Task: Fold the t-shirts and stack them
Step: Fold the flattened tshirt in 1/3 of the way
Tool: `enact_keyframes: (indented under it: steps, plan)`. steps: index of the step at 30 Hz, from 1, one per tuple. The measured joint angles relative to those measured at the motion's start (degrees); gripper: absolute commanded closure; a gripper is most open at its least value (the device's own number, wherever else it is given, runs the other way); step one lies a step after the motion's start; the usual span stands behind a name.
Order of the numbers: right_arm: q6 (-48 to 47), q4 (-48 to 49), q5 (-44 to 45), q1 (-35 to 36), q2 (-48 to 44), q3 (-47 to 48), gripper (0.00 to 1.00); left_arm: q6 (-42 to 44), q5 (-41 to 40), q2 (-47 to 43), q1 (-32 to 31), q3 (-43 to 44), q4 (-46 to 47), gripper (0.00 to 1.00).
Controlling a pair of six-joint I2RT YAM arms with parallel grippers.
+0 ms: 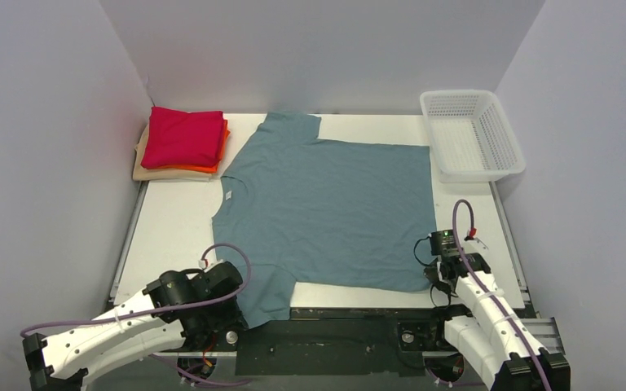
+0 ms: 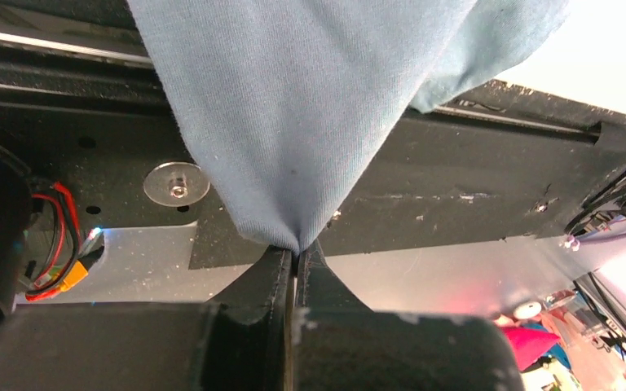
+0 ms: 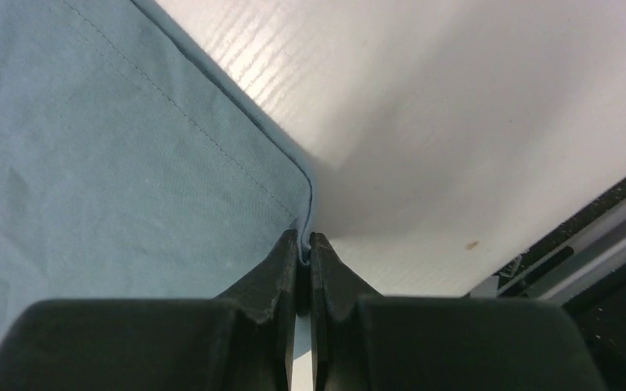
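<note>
A large teal-blue t-shirt (image 1: 330, 208) lies spread flat across the middle of the white table (image 1: 171, 228), its collar to the left. My left gripper (image 1: 236, 314) is shut on its near sleeve (image 2: 293, 147), which hangs over the table's front edge. My right gripper (image 1: 436, 277) is shut on the shirt's near hem corner (image 3: 297, 216) at the right. A crimson-red folded tee (image 1: 183, 137) tops an orange one (image 1: 216, 163) and a beige one (image 1: 167, 171) in a stack at the back left.
A white mesh basket (image 1: 473, 134) stands at the back right corner. Grey walls close in the left, right and back. A black frame (image 1: 326, 334) runs along the table's near edge between the arm bases.
</note>
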Motion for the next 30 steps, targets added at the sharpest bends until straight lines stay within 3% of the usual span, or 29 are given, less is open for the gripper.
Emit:
enact_keyframes:
  steps: [5,11,20,30]
  plan:
    - [-1.5,-2.9,-0.8,0.0,0.2,1.6,1.0,0.5,1.7,0.8,0.0,0.0,0.8,1.0]
    - [-5.4,-3.5,-4.6,0.0,4.0,6.6,1.0,4.9,1.3,7.8,1.8,0.7,10.8,1.0]
    - [-9.0,-3.8,-8.0,0.0,11.0,15.0,1.0,20.8,4.5,18.6,25.0,8.7,23.7,1.0]
    - [-9.7,-3.5,-8.0,-1.6,19.0,24.8,1.0,31.4,8.7,31.9,36.2,18.7,34.5,1.0]
